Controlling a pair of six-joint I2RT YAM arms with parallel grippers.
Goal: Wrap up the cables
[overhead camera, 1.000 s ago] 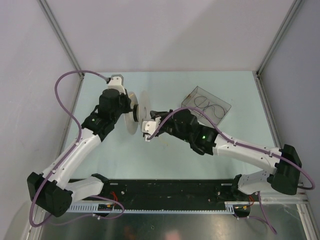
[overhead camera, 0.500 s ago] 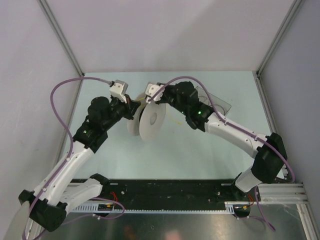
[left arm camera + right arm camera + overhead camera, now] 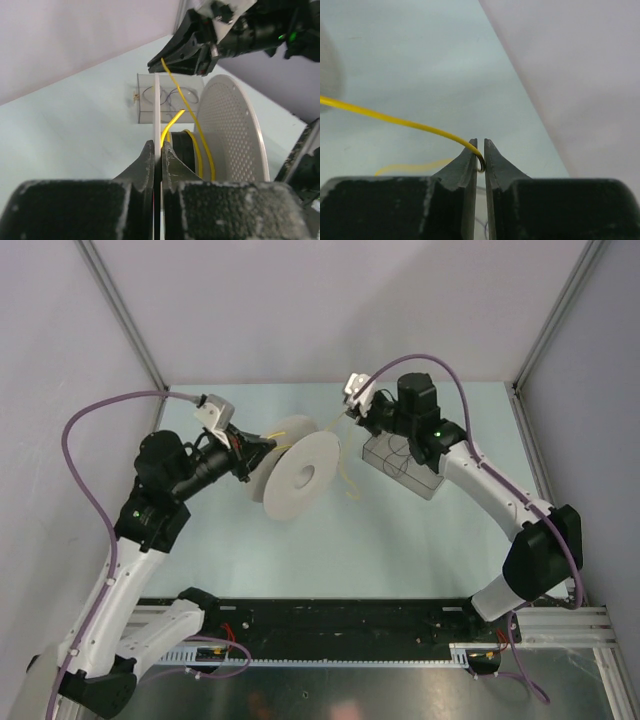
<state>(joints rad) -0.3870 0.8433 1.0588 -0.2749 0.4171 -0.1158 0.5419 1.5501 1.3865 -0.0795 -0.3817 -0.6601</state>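
Observation:
A white spool (image 3: pixel 300 478) hangs above the table, one flange thin and solid, the other perforated (image 3: pixel 230 130). My left gripper (image 3: pixel 254 447) is shut on the thin flange (image 3: pixel 157 110), its fingertips (image 3: pixel 148 150) pinching the edge. A yellow cable (image 3: pixel 196 137) runs in a few turns round the dark hub and rises to my right gripper (image 3: pixel 349 412), behind and right of the spool. In the right wrist view the cable (image 3: pixel 395 119) ends hooked in the narrow gap of that gripper (image 3: pixel 480 142). The jaws stand slightly apart, wider than the wire. A loose strand (image 3: pixel 349 478) hangs beside the spool.
A clear plastic box (image 3: pixel 405 468) holding thin dark wire loops sits on the table at the back right, under the right arm. The enclosure's back wall is behind the right gripper, and a corner post (image 3: pixel 545 335) is well off to its right. Purple hoses (image 3: pixel 85 480) loop off both arms.
The right gripper has swung from in front of the spool up to the back right, drawing the cable, and its jaws have parted a little. The left arm has lifted and turned the spool.

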